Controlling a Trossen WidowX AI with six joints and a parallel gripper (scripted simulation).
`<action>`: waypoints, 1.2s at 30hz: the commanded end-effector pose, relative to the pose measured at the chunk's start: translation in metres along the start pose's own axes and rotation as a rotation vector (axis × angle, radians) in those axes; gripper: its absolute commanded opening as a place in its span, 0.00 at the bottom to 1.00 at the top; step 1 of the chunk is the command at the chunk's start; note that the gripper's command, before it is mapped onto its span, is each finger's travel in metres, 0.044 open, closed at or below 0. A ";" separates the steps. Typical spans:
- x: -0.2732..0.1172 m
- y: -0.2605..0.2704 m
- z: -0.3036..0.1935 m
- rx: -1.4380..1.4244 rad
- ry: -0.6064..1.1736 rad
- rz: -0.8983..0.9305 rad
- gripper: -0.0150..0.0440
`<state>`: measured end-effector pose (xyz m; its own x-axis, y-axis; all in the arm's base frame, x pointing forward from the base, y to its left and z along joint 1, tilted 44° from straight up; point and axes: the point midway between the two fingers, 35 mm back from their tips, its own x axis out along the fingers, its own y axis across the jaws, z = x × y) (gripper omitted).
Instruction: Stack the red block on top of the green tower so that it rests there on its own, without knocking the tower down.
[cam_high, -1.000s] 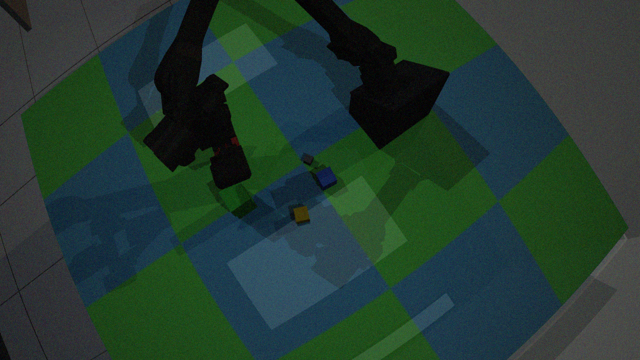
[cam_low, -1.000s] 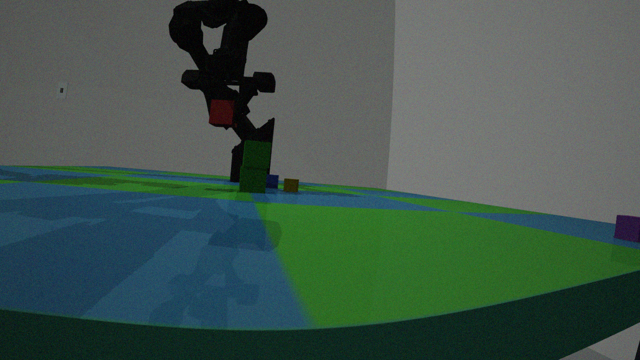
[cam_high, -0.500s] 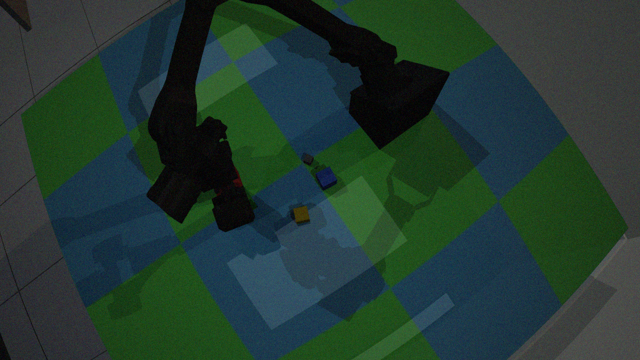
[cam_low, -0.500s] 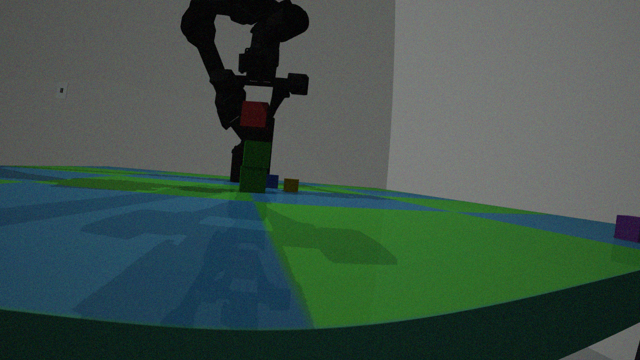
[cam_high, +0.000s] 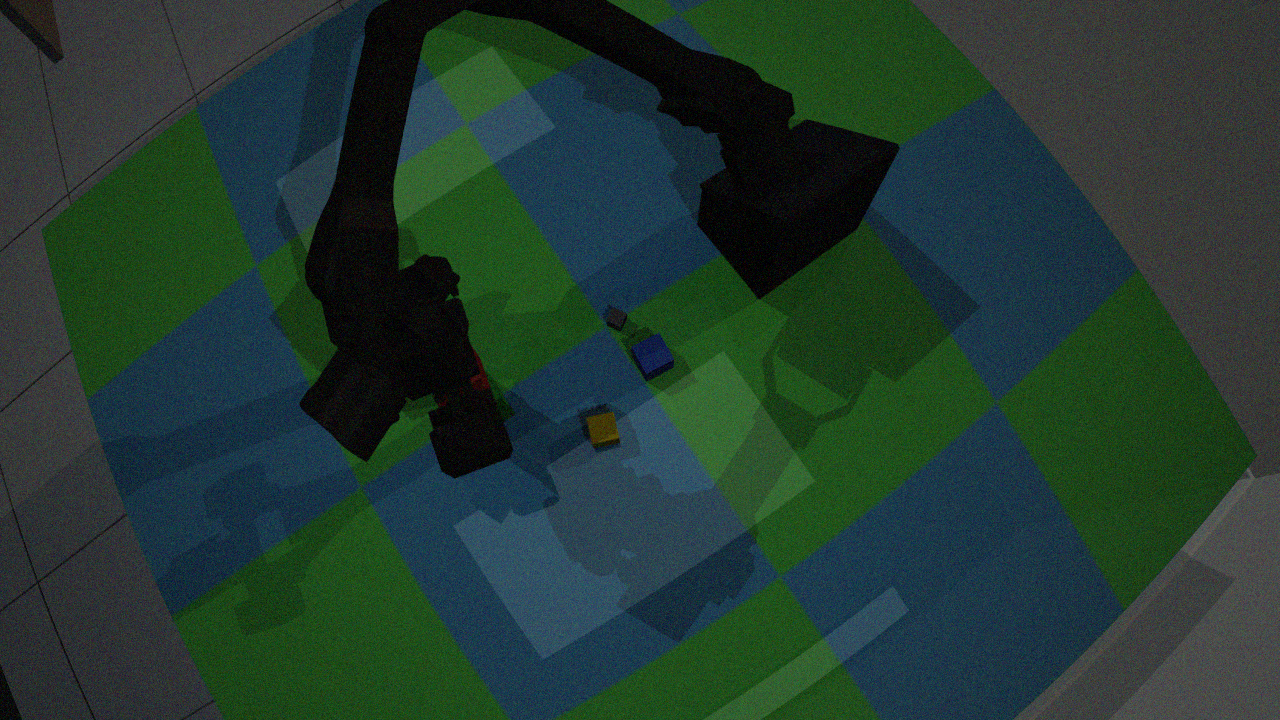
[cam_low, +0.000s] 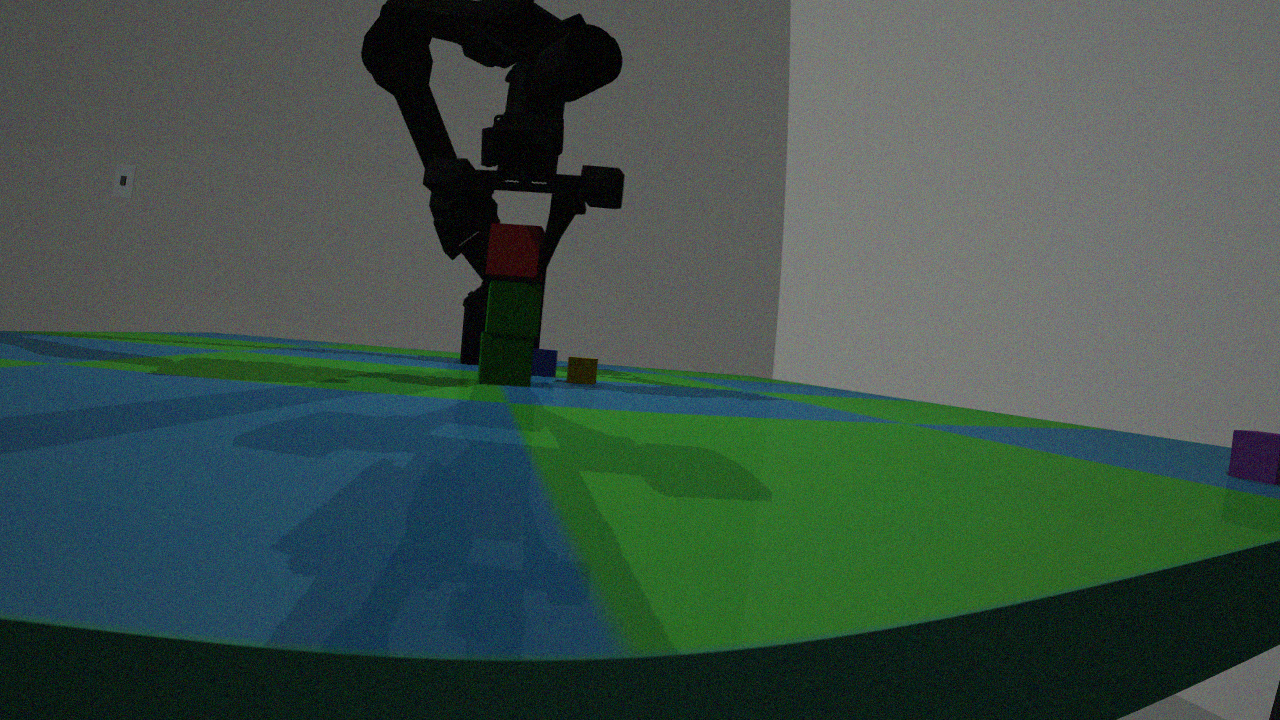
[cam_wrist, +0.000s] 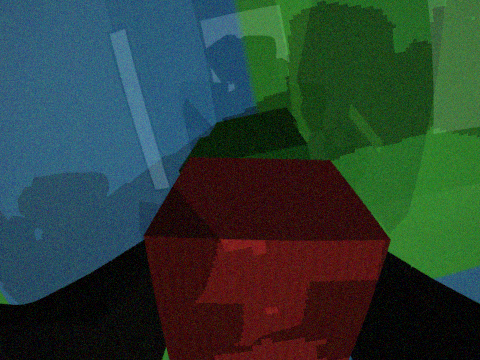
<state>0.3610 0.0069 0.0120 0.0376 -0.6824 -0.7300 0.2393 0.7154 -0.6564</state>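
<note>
gripper (cam_low: 514, 255) clamped on one red block (cam_low: 513, 251); over green tower (cam_low: 510, 333), two blocks; strays: one blue, one yellow

arm (cam_low: 501, 53): black all over
gripper (cam_low: 514, 255): black
red block (cam_low: 513, 250): deep red, shadow-mottled
green tower (cam_low: 510, 333): two green cubes
table (cam_low: 850, 501): big blue and green checks, dark green edge
cube at 3 o'clock of the tower, blue block (cam_high: 652, 355): blue
yellow block (cam_high: 602, 428): mustard yellow
purple block (cam_low: 1254, 455): purple
small block (cam_high: 615, 317): grey
walls (cam_low: 984, 179): plain grey
</note>
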 end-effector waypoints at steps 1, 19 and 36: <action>0.006 0.001 0.000 -0.006 -0.005 -0.002 0.25; 0.006 0.001 0.000 -0.006 -0.005 -0.002 0.25; 0.006 0.001 -0.001 -0.003 -0.002 0.000 0.74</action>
<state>0.3610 0.0034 0.0071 0.0396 -0.6829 -0.7294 0.2367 0.7156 -0.6571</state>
